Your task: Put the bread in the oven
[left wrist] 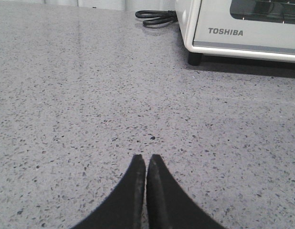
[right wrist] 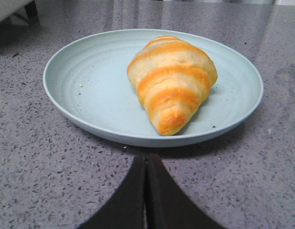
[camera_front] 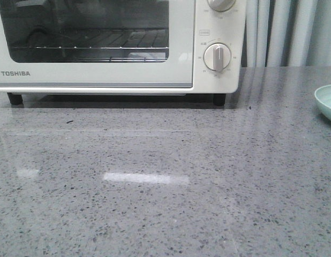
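A: Where is the bread (right wrist: pixel 172 82) sitting?
B: On a pale green plate (right wrist: pixel 80 90), at three o'clock from the shut oven (camera_front: pixel 101 75) on the desk (camera_front: pixel 165 187).
A: Are our pincers gripping anything?
B: No. The left pincer (left wrist: pixel 146 164) and right pincer (right wrist: pixel 146 162) are pressing closed, empty. We're judging the bread light and soft, best pinched gently across its thick middle.

My front camera sits low, looking forward over the grey speckled stone table (camera_front: pixel 165 187) at the cream-white Toshiba toaster oven (camera_front: pixel 117 48) along the far edge. Left wrist camera, low and near the surface, shares that oven's front corner (left wrist: pixel 243 33). Right wrist camera looks closely at the pale green round plate (right wrist: pixel 80 86), glimpsed at the front view's right edge (camera_front: pixel 327 100).
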Controlling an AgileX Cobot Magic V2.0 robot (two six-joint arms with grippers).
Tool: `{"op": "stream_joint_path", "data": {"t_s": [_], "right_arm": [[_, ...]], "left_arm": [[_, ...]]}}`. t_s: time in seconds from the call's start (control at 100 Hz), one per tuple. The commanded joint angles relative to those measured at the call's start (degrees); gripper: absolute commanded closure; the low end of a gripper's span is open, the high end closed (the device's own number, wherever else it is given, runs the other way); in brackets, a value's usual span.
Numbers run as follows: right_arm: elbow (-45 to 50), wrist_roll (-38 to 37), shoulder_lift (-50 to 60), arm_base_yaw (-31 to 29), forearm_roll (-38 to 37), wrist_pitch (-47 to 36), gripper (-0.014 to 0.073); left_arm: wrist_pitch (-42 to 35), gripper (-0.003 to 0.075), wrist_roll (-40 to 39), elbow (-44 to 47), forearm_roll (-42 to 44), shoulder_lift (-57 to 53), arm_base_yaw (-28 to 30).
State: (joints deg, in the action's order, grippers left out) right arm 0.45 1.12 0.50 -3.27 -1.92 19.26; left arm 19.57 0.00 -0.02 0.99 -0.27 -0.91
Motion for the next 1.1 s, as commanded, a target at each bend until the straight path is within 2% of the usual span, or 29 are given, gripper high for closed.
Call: {"op": "stream_joint_path", "data": {"t_s": [0.0, 0.68, 0.79, 0.88, 0.99, 1.09], "right_arm": [[0.8, 0.3, 1.1, -0.5, 0.2, -1.7, 0.067], [0.8, 0.3, 1.1, -0.5, 0.2, -1.7, 0.067], [0.8, -0.7, 1.1, -0.5, 1.9, -5.9, 0.067], [0.8, -1.8, 1.1, -0.5, 9.9, -13.2, 0.067], [0.8, -1.7, 1.1, -0.5, 10.2, -21.4, 0.067], [0.8, -0.7, 1.1, -0.5, 10.1, -26.5, 0.067]], "left_arm": [[-3.4, 0.0741, -0.6, 1.4, 0.0, -1.7, 0.2], [-3.4, 0.0741, -0.6, 1.4, 0.0, -1.7, 0.2], [-7.0, 0.0741, -0.7, 1.4, -0.2, -1.7, 0.2], [-14.9, 0.0741, -0.8, 1.4, -10.7, -1.7, 0.2], [-25.5, 0.0741, -0.8, 1.4, -29.0, -1.7, 0.1], [-30.6, 0.0741, -0.8, 1.3, -33.9, -1.7, 0.1]]}}
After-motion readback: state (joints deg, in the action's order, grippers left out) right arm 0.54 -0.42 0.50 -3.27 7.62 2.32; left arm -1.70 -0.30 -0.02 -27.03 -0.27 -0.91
